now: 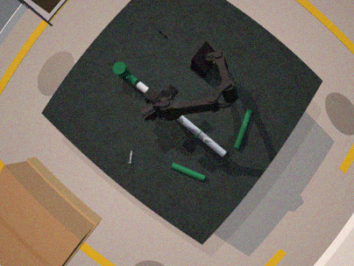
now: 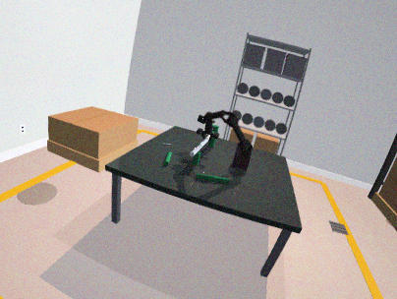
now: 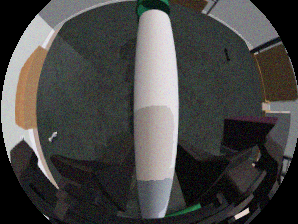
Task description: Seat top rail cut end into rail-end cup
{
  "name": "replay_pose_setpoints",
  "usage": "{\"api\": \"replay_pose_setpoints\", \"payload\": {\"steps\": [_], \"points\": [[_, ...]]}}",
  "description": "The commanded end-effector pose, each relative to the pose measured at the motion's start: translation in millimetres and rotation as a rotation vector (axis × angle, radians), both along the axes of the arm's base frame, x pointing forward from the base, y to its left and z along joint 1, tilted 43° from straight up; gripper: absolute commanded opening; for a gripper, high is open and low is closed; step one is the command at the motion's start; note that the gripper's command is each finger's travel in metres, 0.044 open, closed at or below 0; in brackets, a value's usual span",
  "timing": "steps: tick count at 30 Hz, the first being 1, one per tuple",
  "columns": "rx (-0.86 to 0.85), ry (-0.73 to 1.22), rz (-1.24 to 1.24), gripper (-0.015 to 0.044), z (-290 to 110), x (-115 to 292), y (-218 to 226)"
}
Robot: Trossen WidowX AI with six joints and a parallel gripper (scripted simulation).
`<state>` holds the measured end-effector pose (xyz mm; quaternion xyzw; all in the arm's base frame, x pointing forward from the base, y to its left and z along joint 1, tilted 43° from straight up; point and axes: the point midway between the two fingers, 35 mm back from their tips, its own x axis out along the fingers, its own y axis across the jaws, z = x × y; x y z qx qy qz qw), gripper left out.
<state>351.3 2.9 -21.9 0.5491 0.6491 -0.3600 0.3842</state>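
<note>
nearby, two loose green tubes (image 1: pixel 187 171) beside rail (image 1: pixel 201 136)
</note>
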Motion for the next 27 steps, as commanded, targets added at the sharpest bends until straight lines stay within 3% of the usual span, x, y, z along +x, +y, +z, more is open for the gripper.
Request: {"api": "replay_pose_setpoints", "payload": {"steps": [1, 27], "points": [[-0.003, -0.010, -0.002, 0.0000, 2.7, 3.2, -3.7], [-0.001, -0.004, 0.002, 0.0000, -4.5, 5.1, -15.2]]}}
